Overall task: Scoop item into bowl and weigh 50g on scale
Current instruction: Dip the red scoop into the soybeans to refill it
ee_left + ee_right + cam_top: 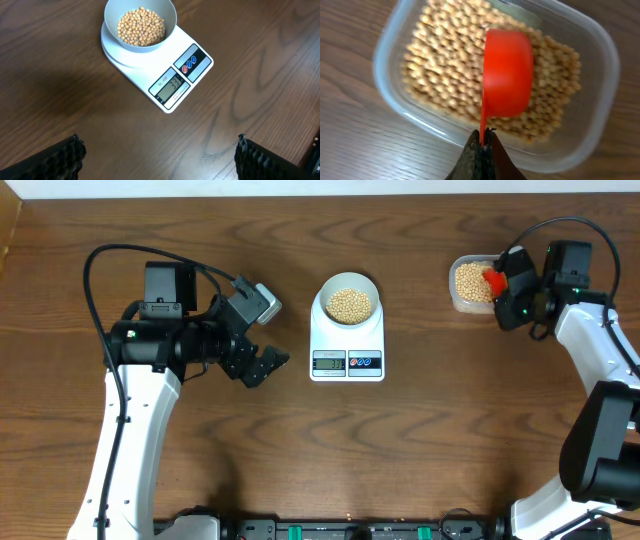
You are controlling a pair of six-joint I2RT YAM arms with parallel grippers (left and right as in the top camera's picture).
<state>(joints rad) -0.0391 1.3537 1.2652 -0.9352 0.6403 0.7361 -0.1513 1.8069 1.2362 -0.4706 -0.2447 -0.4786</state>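
Now the bowl (110, 15) of beans (141, 26) sits on the scale (145, 76).
Right pincer (482, 145) grips a scoop (507, 75); left pincer (160, 152) gapes, empty.

A dark brown wooden worktop (440, 430) fills the frame. A flat white scale (347, 345) lies on it at upper centre, and a clear plastic tub (455, 298) sits at upper right, well apart.

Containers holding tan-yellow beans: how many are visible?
2. The small pale round bowl sits on the white digital scale; the clear plastic tub lies right, under the red scoop.
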